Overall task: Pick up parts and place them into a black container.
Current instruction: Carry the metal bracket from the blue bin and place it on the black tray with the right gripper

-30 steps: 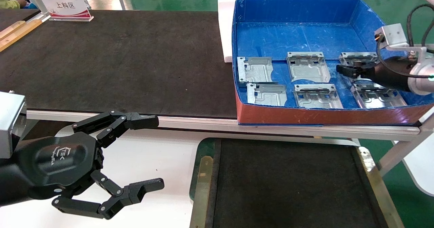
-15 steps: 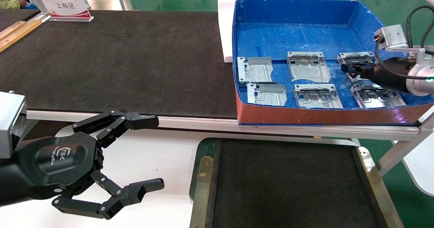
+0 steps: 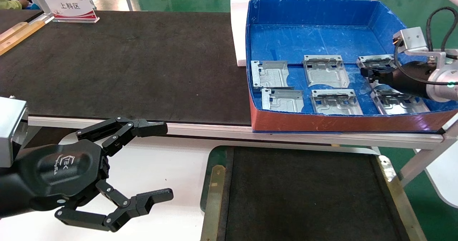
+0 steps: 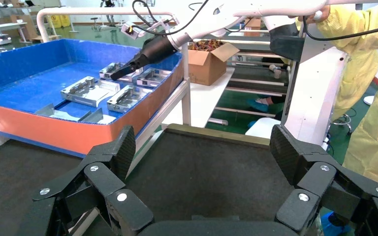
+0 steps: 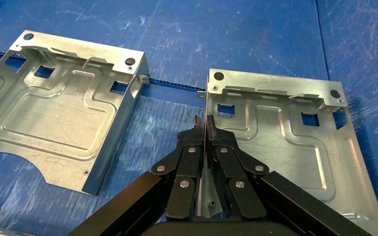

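Your left gripper hangs parked low at the robot's near left, its black fingers spread wide with nothing between them, just beside the wide shallow black container with its brass-coloured rim and dark green rounded corners. From the left wrist view you see that tray's matte black floor lying bare between the spread fingertips. Past the tray runs the long black mat-covered tabletop, and on its right end sits the deep blue corrugated-plastic box with a red front. On that box's floor you have six silver-grey stamped sheet-metal parts lying flat in two rows of three. Your right gripper reaches into the box from the right, at the far-right part. In the right wrist view its fingers are pressed together on the raised side edge of that grooved plate, with the far-middle plate lying apart beside it. A white sign with red trim stands at the tabletop's far left corner.
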Controlling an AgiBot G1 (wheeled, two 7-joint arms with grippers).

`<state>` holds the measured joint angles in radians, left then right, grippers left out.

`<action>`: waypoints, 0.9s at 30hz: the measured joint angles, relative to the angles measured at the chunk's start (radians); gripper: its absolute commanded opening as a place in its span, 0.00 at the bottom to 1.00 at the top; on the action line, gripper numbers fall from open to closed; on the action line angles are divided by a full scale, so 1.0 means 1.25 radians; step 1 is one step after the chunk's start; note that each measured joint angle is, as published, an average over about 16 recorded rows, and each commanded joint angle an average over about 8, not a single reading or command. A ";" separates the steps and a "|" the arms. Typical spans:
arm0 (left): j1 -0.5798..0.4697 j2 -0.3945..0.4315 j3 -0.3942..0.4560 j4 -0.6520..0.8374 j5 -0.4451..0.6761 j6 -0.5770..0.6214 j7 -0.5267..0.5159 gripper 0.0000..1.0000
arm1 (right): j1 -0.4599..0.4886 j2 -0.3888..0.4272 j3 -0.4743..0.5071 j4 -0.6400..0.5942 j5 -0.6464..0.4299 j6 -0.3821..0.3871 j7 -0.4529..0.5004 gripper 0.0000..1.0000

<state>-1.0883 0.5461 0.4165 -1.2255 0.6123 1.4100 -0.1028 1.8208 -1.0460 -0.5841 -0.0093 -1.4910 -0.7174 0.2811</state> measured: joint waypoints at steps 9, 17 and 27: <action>0.000 0.000 0.000 0.000 0.000 0.000 0.000 1.00 | 0.005 0.016 0.006 0.039 0.008 -0.019 -0.041 0.00; 0.000 0.000 0.000 0.000 0.000 0.000 0.000 1.00 | 0.000 0.055 0.022 0.097 0.034 -0.081 -0.100 0.00; 0.000 0.000 0.000 0.000 0.000 0.000 0.000 1.00 | -0.052 0.154 0.064 0.239 0.113 -0.277 -0.151 0.00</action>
<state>-1.0883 0.5461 0.4165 -1.2255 0.6123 1.4100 -0.1028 1.7552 -0.8540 -0.5046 0.2891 -1.3494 -1.0636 0.0920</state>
